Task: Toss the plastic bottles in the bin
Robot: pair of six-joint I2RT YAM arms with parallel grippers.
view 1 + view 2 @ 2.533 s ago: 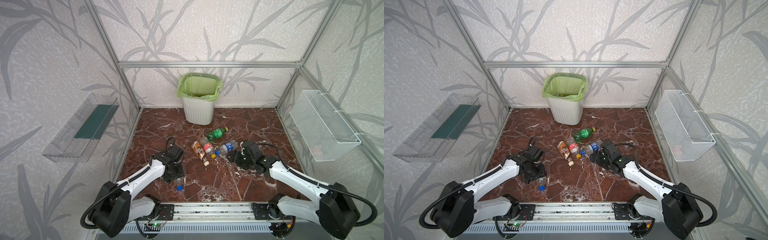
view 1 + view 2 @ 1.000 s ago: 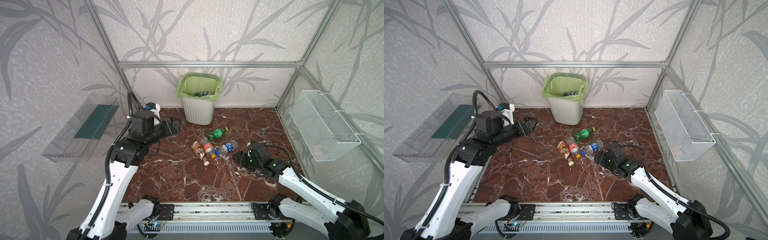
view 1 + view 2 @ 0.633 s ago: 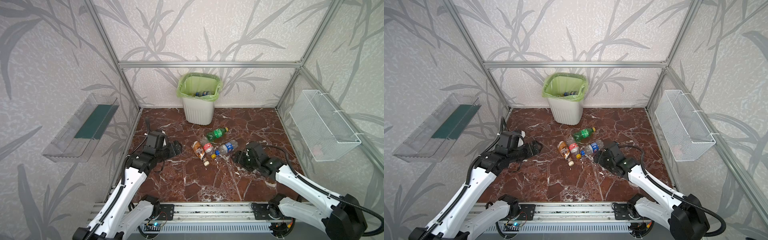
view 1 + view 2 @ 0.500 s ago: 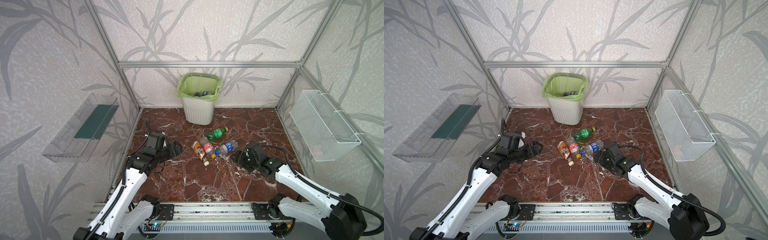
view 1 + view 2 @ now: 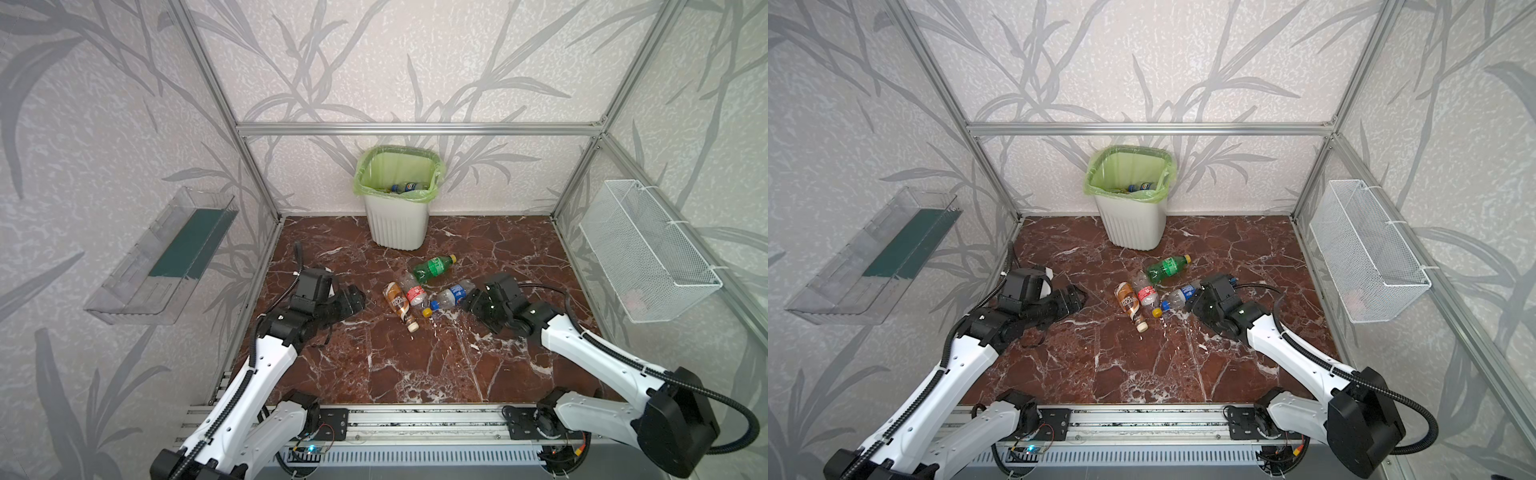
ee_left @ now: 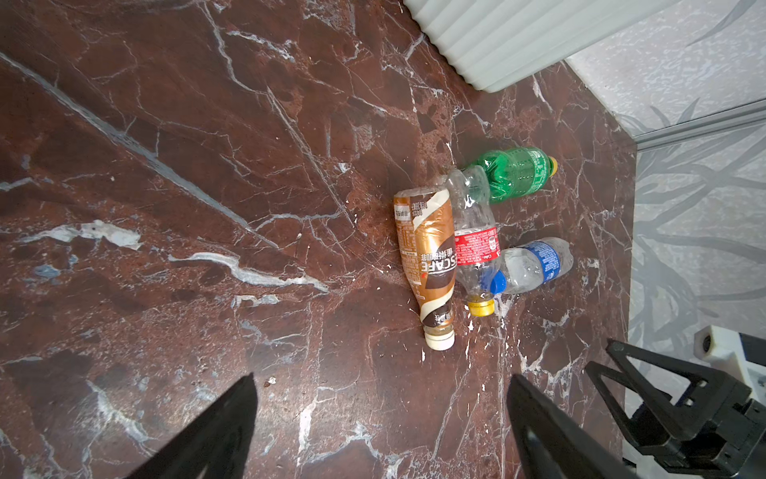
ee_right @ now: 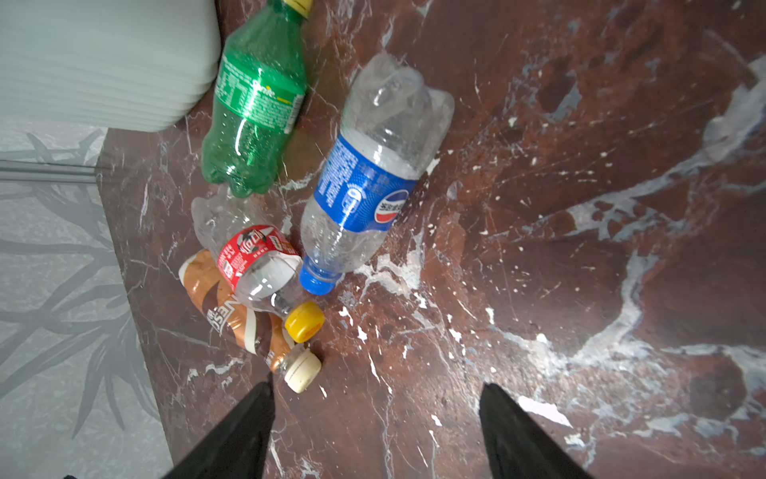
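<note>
The bin stands at the middle of the desk's back edge, its green liner folded over the rim. Some bottles lie in it.

Four more lie in a cluster at the desk's centre, in front of the bin. The green bottle is the closest to the bin, with its yellow cap towards the right edge. Its base is against the base of the red bottle. The red bottle lies alongside the brown bottle, touching it, and both point their caps at the front edge. The blue bottle lies on the right of the red one. Its cap is against the red bottle's neck and its crumpled base points to the right edge.

The left fingers hang high, between the left edge and the cluster, aimed at the brown bottle but apart from it. The left wrist view shows them spread wide with only bare desk between.

The right fingers sit just beside the blue bottle's base in both top views. In the right wrist view they stand parted and hold nothing. The bottles lie ahead of the tips.

A clear tray hangs on the left wall and a wire basket on the right wall.
</note>
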